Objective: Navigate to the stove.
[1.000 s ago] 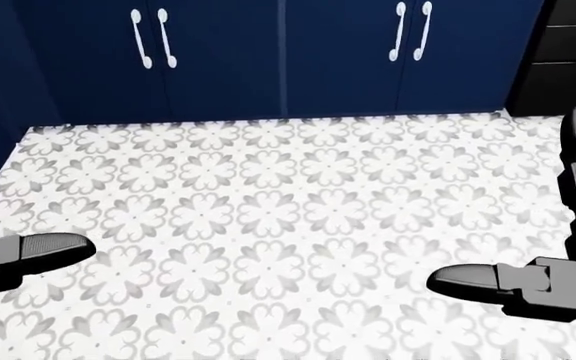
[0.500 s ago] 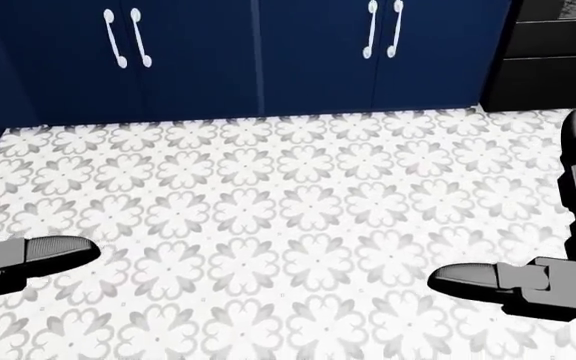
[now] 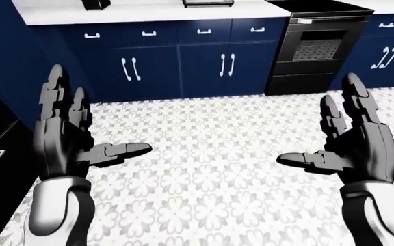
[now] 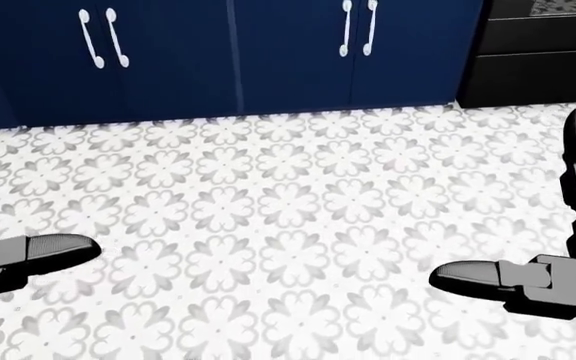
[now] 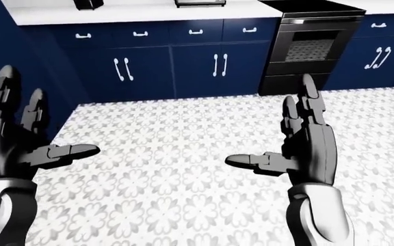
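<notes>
Two hands fill the lower half of the left-eye view, both empty. My left hand (image 3: pixel 67 143) stands at about 8 o'clock, palm inward, its fingers (image 3: pixel 53 97) upright and spread, the thumb jutting toward centre. My right hand (image 3: pixel 358 148) mirrors it at 4 o'clock, fingers (image 3: pixel 354 100) likewise splayed and closed on nothing. I judge this to be a neutral carrying pose: the task is walking only, so I keep the arms raised and clear of the cabinets.

Stove (image 3: pixel 317 46): black, at about 1 o'clock in the left-eye view, set in the run of blue cabinets (image 3: pixel 176 66). Its oven door and lower drawer face me; the dark cooktop shows at the upper edge. White counter (image 3: pixel 149 13) runs from it toward 11 o'clock and bears two small items cut off by the frame, which I cannot identify.

Patterned floor (image 4: pixel 268 225) lies between me and the stove, well apart still. In the head view only the stove's lower corner shows, at 1 o'clock, with thumb tips at 8 and 4 o'clock.

Judgement: the approach is partway done; I would need to bear right and advance. A dark appliance front at 9 o'clock in the left-eye view sits near my left arm, a possible snag when turning.
</notes>
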